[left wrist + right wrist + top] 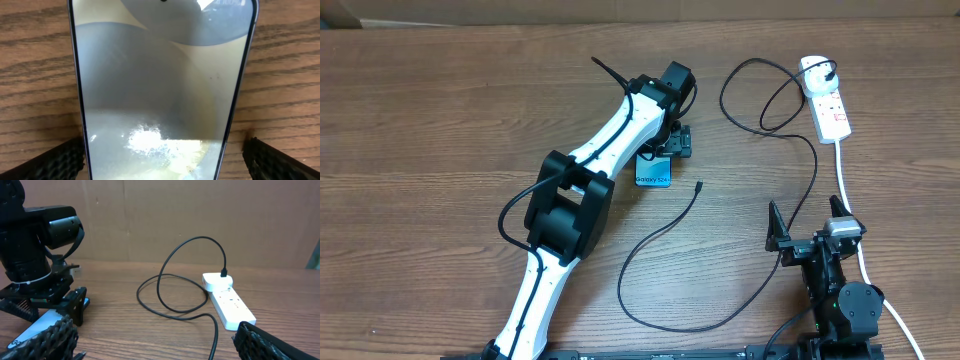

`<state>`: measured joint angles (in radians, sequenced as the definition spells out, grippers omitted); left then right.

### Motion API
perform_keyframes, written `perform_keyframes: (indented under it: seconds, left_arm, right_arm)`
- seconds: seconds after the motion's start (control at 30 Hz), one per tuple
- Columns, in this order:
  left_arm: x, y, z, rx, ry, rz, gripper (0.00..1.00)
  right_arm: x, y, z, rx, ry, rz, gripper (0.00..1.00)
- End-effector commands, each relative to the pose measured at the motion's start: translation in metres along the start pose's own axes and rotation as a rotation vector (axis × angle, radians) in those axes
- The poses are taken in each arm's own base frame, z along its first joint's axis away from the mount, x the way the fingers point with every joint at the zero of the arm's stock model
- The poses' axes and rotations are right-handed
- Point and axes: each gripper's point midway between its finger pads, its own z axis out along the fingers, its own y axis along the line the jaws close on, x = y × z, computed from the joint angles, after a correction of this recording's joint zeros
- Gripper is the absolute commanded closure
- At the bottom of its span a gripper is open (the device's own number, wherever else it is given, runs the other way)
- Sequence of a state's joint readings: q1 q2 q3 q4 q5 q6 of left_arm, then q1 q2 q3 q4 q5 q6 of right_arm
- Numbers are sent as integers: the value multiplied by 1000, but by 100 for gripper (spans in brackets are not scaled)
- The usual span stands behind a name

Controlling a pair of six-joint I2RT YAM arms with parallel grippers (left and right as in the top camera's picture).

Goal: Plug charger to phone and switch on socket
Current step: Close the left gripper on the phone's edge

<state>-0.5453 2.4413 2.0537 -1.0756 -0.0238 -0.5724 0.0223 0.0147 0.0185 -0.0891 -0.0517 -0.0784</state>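
The phone (654,175) lies flat on the table, its blue screen showing below my left gripper (665,152). In the left wrist view the phone (160,85) fills the middle and my left gripper (162,162) is open, one finger on each side of it, a gap showing on the right. The charger (720,322) is a thin black cable. It loops from the socket (830,105) round to its free connector tip (699,185), right of the phone. My right gripper (808,232) is open and empty at the near right, with the cable (172,307) and the socket (227,302) ahead of it.
The socket's thick white cord (850,200) runs down past the right arm (840,300). The left arm (570,210) crosses the table diagonally from the near left. A brown wall (200,215) stands behind the table.
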Motion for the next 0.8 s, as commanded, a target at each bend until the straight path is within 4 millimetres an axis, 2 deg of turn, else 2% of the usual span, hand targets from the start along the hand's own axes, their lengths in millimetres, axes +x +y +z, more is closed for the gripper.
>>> perform_keyframes:
  seconds: [0.0, 0.6, 0.77]
  left_arm:
    - [18, 9, 28, -6, 88, -3, 0]
    - [15, 14, 28, -32, 75, 15, 0]
    - [16, 15, 28, -35, 79, 15, 5]
  right_arm:
    - [0, 0, 0, 0, -9, -2, 0]
    - [0, 0, 0, 0, -9, -2, 0]
    - [0, 0, 0, 0, -9, -2, 0]
